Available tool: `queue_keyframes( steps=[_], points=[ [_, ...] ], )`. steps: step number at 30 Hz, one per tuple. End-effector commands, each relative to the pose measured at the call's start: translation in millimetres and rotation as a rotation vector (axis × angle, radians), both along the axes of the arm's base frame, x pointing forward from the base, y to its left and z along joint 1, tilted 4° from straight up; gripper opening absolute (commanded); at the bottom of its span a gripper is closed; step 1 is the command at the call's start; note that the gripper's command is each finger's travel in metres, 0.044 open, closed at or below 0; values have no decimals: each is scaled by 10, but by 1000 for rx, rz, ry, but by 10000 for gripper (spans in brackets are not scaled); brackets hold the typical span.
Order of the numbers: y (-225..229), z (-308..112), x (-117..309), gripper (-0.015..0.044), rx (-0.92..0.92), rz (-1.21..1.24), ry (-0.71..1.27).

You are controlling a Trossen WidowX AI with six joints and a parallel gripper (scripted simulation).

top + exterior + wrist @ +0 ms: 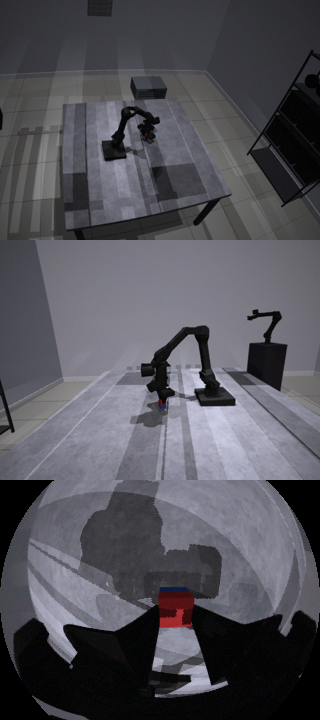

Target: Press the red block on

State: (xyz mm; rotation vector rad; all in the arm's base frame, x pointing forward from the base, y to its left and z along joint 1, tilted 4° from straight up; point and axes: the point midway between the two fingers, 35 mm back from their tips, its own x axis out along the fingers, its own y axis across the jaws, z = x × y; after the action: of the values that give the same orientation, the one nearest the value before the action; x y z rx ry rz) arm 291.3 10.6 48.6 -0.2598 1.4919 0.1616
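Gripping the red block (144, 137) (160, 402) (176, 611) between its two fingers, the claw (145, 136) (162, 400) (175, 608) stands partly open, its fingers parted by the block's width and pointing down toward the table (178, 152) (87, 444) (65, 520). Directly beneath the red block sits the blue block (144, 140) (162, 406) (173, 589), down on the tabletop; the two look stacked and touching in the exterior view, though whether they have clicked together cannot be told. From the wrist, only a thin strip of blue shows past the far edge of the red. The arm bends over from its square base plate (107, 156) (227, 402), which is well apart from the blocks. Beyond the table, a grey cabinet (148, 82) stands on the floor; its inside is hidden. Dark contents fill some levels of the black shelf rack (279, 106) (7, 407), too dim to name.
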Motion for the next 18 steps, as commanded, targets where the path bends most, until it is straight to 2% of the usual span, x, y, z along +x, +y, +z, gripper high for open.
queue_keyframes(
  steps=[1, 12, 18],
  points=[
    [-5, -22, -2, 0, -3, -4, 1],
    [0, -17, 8, 0, 0, 0, -2],
    [0, -17, 8, 157, 0, 0, -2]
  ],
)
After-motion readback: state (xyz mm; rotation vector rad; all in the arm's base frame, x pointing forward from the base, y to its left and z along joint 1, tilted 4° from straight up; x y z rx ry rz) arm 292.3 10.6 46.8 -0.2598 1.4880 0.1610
